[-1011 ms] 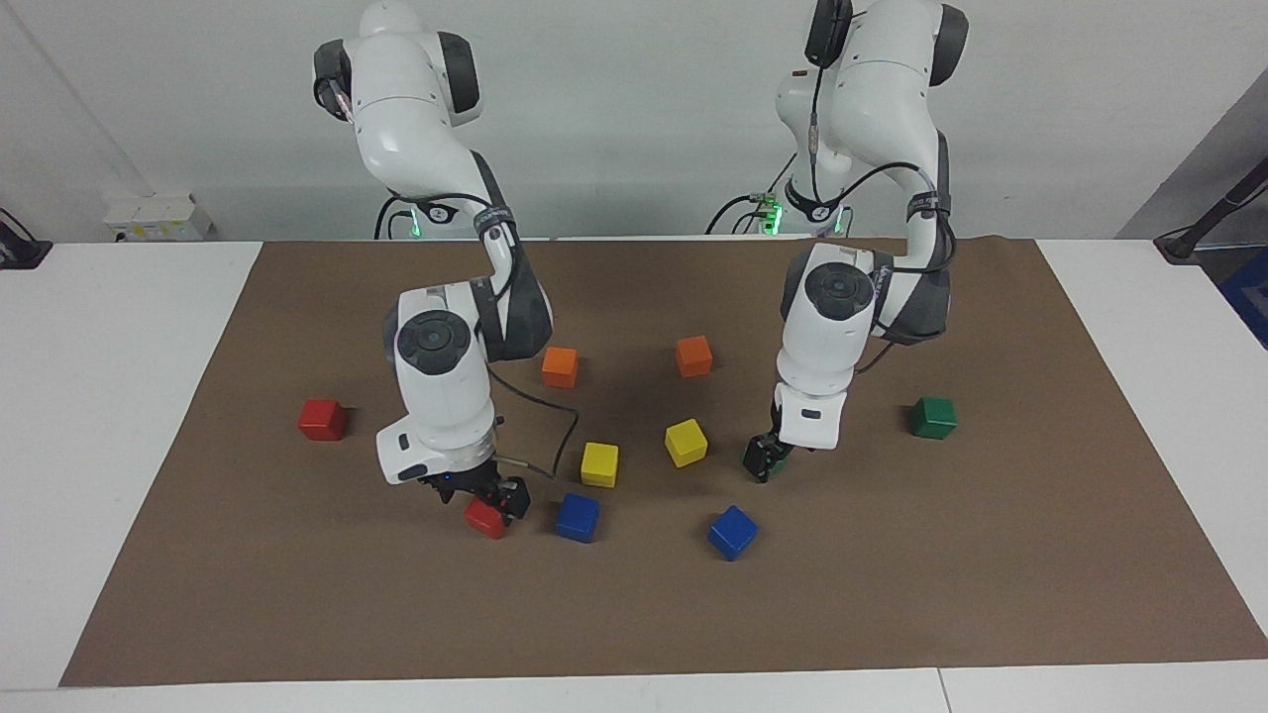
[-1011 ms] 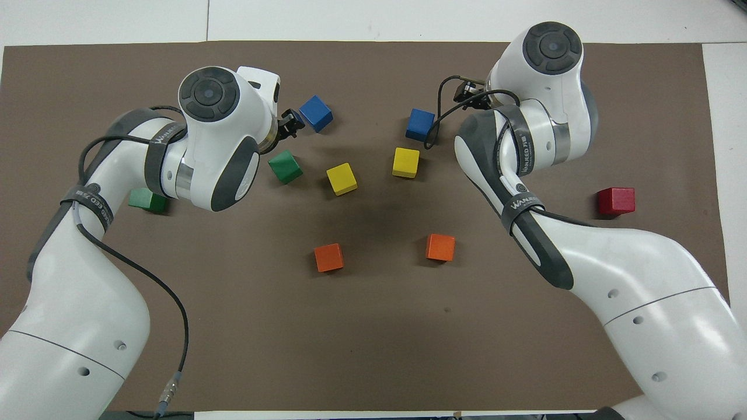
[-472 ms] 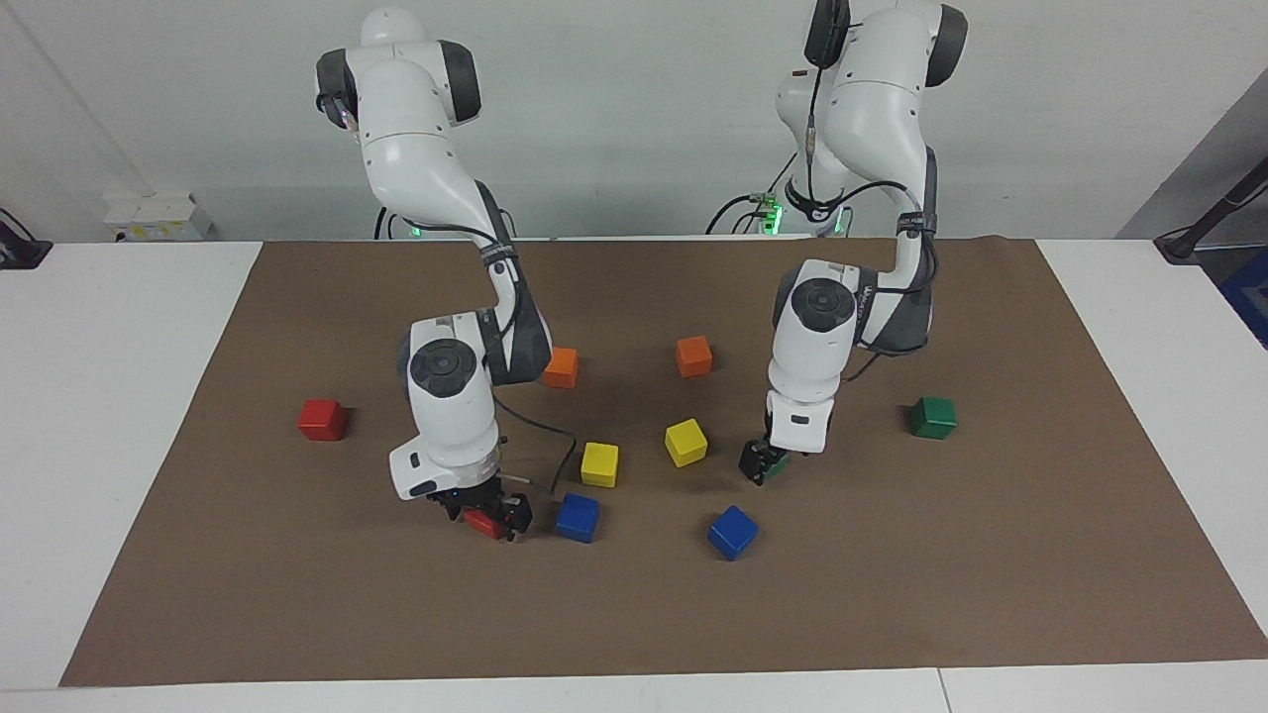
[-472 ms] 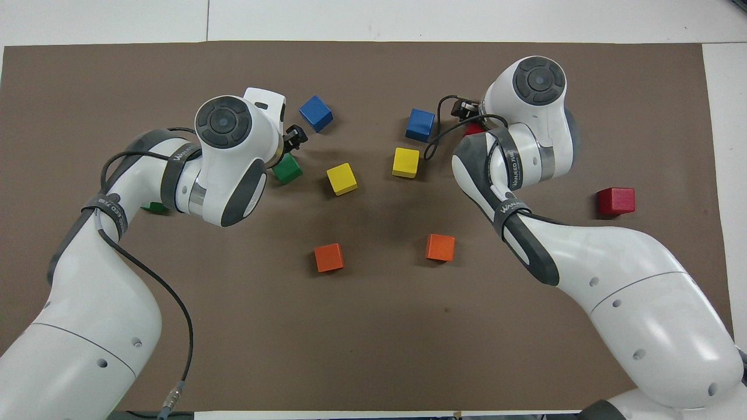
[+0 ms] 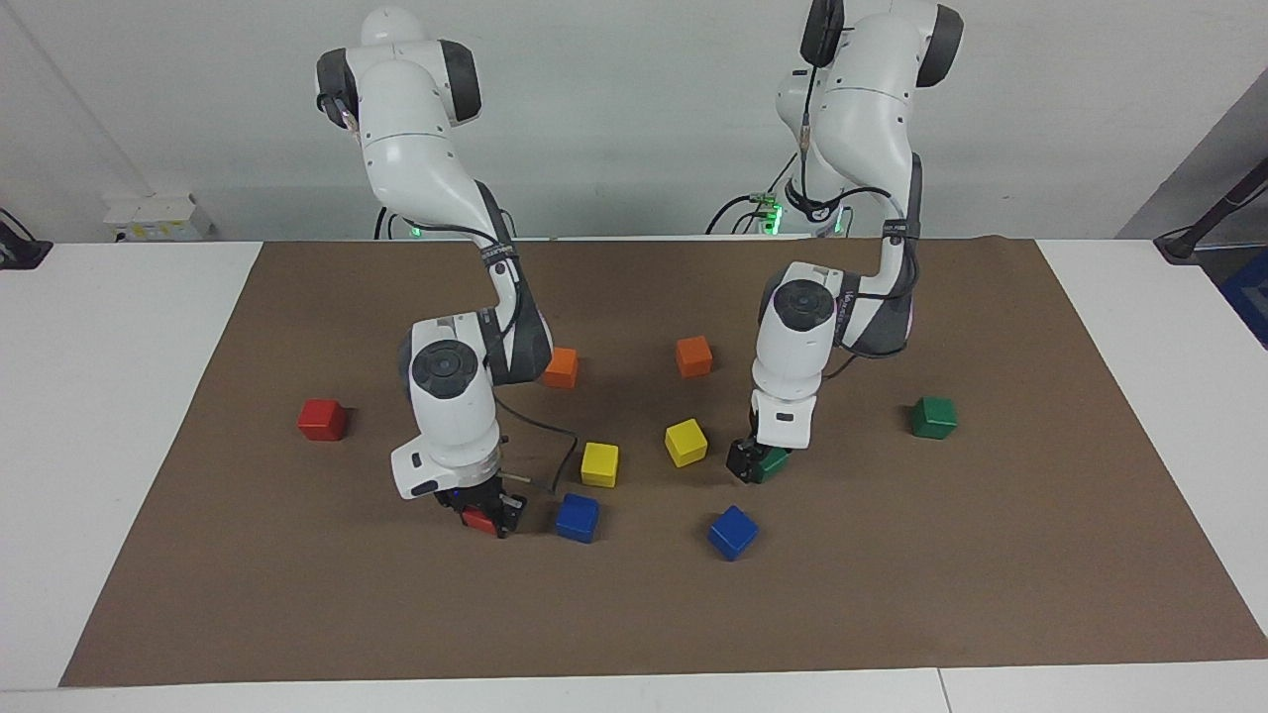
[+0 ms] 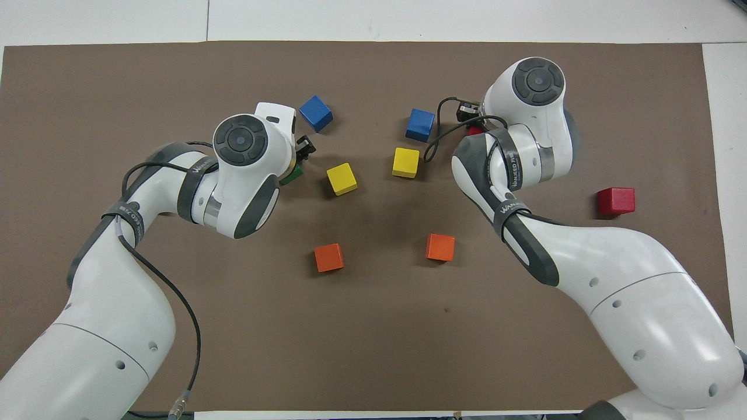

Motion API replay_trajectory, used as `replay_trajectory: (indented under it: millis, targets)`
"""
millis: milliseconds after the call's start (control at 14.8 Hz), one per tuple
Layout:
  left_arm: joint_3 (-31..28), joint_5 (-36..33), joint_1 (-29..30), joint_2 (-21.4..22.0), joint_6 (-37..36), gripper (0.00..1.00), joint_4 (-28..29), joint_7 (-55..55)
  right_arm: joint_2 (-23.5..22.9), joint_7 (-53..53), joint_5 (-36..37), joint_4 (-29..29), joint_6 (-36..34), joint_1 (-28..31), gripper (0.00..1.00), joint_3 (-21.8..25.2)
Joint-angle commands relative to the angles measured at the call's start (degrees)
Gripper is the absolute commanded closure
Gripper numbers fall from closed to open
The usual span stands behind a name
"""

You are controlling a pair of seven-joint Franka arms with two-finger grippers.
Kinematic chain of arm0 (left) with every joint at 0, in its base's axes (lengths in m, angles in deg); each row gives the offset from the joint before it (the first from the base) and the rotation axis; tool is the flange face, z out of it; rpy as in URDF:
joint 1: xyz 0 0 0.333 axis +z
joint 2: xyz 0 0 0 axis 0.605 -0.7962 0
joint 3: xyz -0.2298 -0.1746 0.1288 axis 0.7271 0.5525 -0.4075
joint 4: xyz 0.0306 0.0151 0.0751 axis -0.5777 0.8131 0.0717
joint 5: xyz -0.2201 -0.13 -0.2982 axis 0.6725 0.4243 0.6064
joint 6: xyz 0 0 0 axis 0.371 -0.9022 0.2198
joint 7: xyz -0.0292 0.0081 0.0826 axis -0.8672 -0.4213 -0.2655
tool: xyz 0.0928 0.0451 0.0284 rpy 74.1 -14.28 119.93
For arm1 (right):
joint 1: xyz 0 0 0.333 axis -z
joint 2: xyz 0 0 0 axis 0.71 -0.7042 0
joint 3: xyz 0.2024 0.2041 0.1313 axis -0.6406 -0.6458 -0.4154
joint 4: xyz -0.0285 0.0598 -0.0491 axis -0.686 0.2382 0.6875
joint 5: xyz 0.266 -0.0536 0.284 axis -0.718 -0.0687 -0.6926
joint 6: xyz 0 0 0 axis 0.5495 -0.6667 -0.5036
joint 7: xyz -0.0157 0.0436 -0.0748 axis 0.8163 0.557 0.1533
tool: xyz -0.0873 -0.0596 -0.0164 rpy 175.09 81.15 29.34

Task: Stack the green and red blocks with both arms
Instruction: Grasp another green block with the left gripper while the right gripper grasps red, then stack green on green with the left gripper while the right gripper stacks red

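Arms: my right gripper (image 5: 482, 517) was low around a red block (image 5: 481, 522) beside a blue cube (image 5: 577, 517); my left gripper (image 5: 750, 461) around a green block (image 5: 770, 462). Whether either had clenched, I could not tell.

Blocks: judged light, rigid, glossy, perhaps slippery; best taken on flat side faces. Both were mostly hidden overhead. Spare red block (image 5: 322, 419) and green block (image 5: 933, 417) lay near the table's ends.

White arms (image 5: 456, 396) with dark grey joint caps work over a plain brown mat (image 5: 634, 614) on a white table (image 5: 99, 416). Cubes: two red (image 5: 322, 419), two green (image 5: 934, 417), two blue (image 5: 732, 532), two yellow (image 5: 686, 442), two orange (image 5: 694, 356). Grippers look black.
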Motion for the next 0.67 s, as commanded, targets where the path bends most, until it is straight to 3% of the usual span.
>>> replay_trajectory:
  millis: [0,67,202,270,404,607]
  targets:
    - [-0.91,-1.81,-0.97,1.42,1.94,0.66,2.98,2.62,4.16,6.01,-0.82,1.41,-4.52,0.96,1.00,-0.14]
    - [-0.91,-1.81,-0.97,1.42,0.72,1.00,2.46,2.53,6.97,10.65,-0.74,2.11,-7.41,2.09,1.00,-0.14]
    - [-0.91,-4.77,-0.45,1.59,-6.63,1.00,-1.21,1.40,15.47,20.14,-0.74,9.80,-9.20,6.39,1.00,-0.14]
    - [-0.83,-5.84,0.34,3.34,-9.63,1.00,-2.19,-0.96,19.87,25.67,-0.82,15.33,-8.85,8.32,1.00,-0.14]
    - [-0.21,-4.89,5.41,9.82,-13.50,1.00,1.11,-12.26,27.26,33.60,-0.74,25.28,-5.62,12.98,1.00,-0.14]
    - [-0.74,0.29,12.62,16.52,-20.62,1.00,3.69,-37.64,30.81,38.11,-1.00,32.25,-2.35,19.13,1.00,-0.14]
